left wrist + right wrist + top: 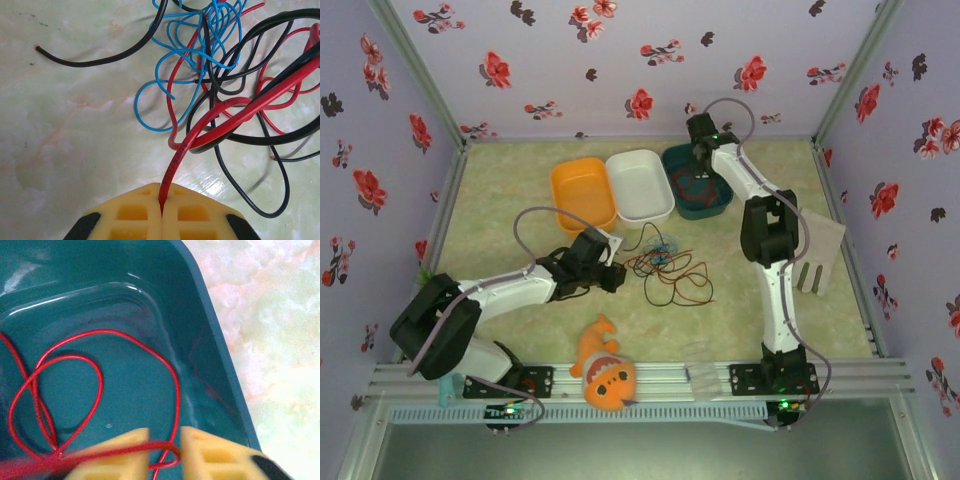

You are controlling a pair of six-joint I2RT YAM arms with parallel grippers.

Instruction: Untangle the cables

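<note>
Two pincers: the left pincer is pressed together on a red cable, with the blue cable and black cable tangled just ahead of it. The right pincer stands spread, and a red loop crosses between its fingers, down inside the teal bin.

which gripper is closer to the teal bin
Right. The right gripper hangs over the inside of the teal bin; the left gripper is away from it at the cable tangle mid-table, shut on a red cable.
</note>
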